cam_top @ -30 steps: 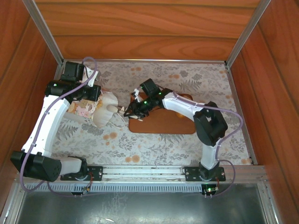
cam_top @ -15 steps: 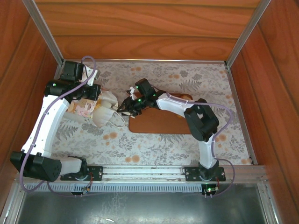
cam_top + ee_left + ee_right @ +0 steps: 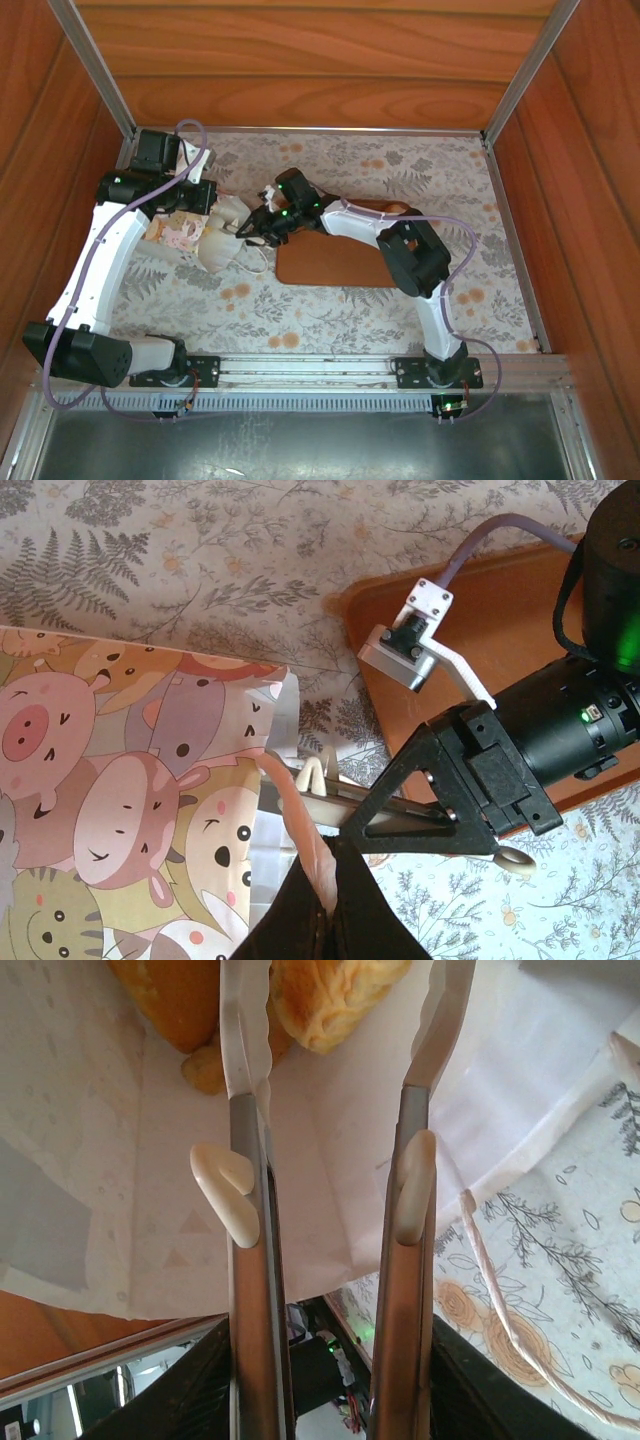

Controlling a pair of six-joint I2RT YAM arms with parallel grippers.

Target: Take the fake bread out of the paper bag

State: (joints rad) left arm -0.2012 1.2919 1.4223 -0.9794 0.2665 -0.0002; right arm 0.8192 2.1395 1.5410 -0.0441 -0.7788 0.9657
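Work looks partly done, going by what I can see from here. Far left on the table [image 3: 450,180], the left gripper [image 3: 322,880] is clamped tight on the bag [image 3: 215,240]. A pinkish strip of its rim or handle is pinched between the dark fingers, though I cannot tell which of the two it is. The bag lies on its side with its mouth facing right, and that pinch seems to hold the mouth up and open.

Just right of it, the right gripper [image 3: 340,1020] is pushed into the mouth. Its fingers are parted, with white paper on both sides and nothing between them. Bread [image 3: 325,990] lies deep inside, right at the fingertips. I count at least two golden pieces there, one darker and smooth, one paler and flaky. The left finger crosses in front of them, but I see no grip on either.

Further right, the brown tray [image 3: 340,268] sits under the right arm, and its bare middle has no bread on it. Something golden peeks out by the arm at the tray's far edge, and it looks like bread already taken out.

So I'd judge the reach is made, while the closing, lifting out and setting down are all left to do, for the pieces still inside.
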